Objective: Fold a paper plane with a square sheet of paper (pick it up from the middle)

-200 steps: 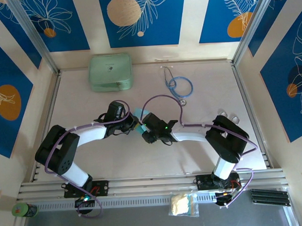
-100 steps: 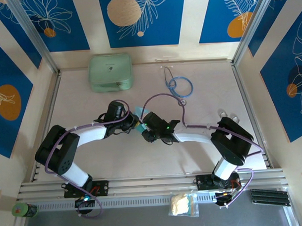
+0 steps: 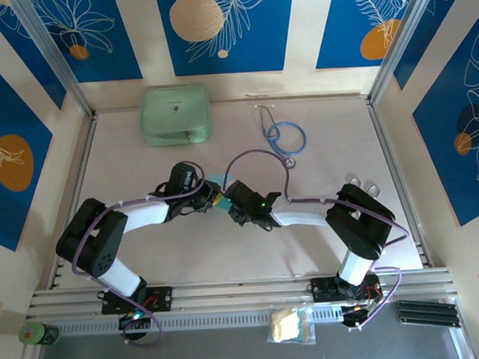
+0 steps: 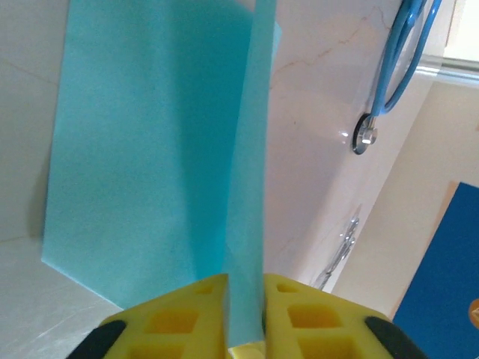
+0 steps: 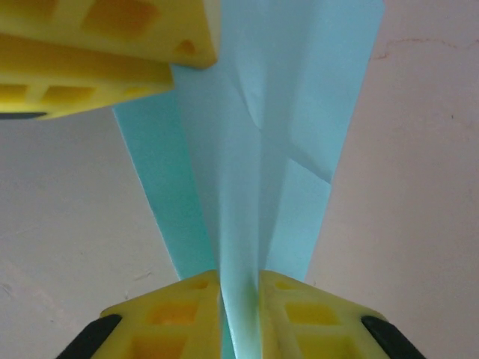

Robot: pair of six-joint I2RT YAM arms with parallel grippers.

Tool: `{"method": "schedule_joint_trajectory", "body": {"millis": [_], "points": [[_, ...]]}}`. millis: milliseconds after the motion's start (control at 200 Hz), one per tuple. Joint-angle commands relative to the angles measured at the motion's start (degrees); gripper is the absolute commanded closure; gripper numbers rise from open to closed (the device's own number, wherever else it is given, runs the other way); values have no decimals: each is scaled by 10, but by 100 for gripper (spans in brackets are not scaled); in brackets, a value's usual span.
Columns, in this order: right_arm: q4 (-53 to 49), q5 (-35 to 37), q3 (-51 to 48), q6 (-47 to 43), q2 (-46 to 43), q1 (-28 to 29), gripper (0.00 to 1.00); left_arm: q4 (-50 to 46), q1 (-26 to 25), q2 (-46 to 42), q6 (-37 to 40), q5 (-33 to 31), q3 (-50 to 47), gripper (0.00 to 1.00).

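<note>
While lifted into an upright ridge, sits near the middle of the table [image 3: 226, 255] as a creased sheet of paper [image 4: 142, 149]. Straddled along that ridge by the left gripper [image 4: 245, 299], slightly open. Straddled from the opposite side by the right gripper [image 5: 239, 299], still closing on it.

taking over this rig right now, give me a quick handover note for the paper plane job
Left gripper: fingers slightly open around a raised fold of the blue paper.
Right gripper: fingers still closing on the same fold, facing the left one from the opposite end.
Paper: mid-table between the arms, the rest of the sheet spread below the fold.
Done: middle ridge pinched up; a crease and one flap show.
Left: no pointed plane shape yet, so most of the folding remains.
Green case and stethoscope lie at the far side, apart from the paper.
</note>
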Motion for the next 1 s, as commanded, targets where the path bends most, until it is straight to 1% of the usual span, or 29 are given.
{"method": "schedule_joint_trajectory", "body": {"millis": [0,115,255,325,450,595,830,995], "points": [[23,-10,-16,-26,-4,-4,84,-10,17,-21,6,-8,-14,73],[33,-54,-23,-47,-10,-18,87,-34,27,-47,30,-29,-23,63],[36,-111,-24,-60,-10,-36,88,-61,27,-73,60,-51,-33,62],[35,-140,-23,-65,-8,-43,89,-62,24,-79,61,-55,-44,65],[32,-156,-19,-60,-1,-49,90,-52,18,-80,66,-56,-59,73],[32,-188,-18,-54,1,-61,91,-37,8,-64,71,-51,-62,78],[26,-223,-13,-54,9,-76,91,-6,-2,-3,80,-23,-32,81],[26,-236,-10,-54,13,-82,91,-12,-2,17,87,-19,-15,80]]}}
